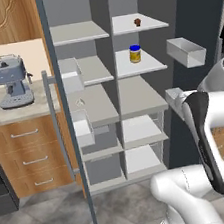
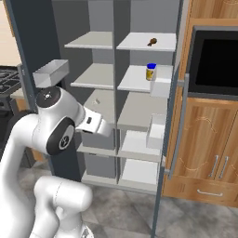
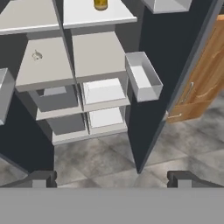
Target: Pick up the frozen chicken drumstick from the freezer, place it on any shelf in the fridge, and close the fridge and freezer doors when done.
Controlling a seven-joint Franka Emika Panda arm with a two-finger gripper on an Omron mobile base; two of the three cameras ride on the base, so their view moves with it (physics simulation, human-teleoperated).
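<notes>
On the top shelf (image 1: 137, 28) of the fridge's (image 1: 142, 94) right half sits the drumstick (image 1: 137, 22), so the tool (image 3: 111, 178), jaws wide and empty, should back out before swinging both doors shut.

light: even, bright | shadows: faint | glare: none | render slightly soft, low-res
</notes>
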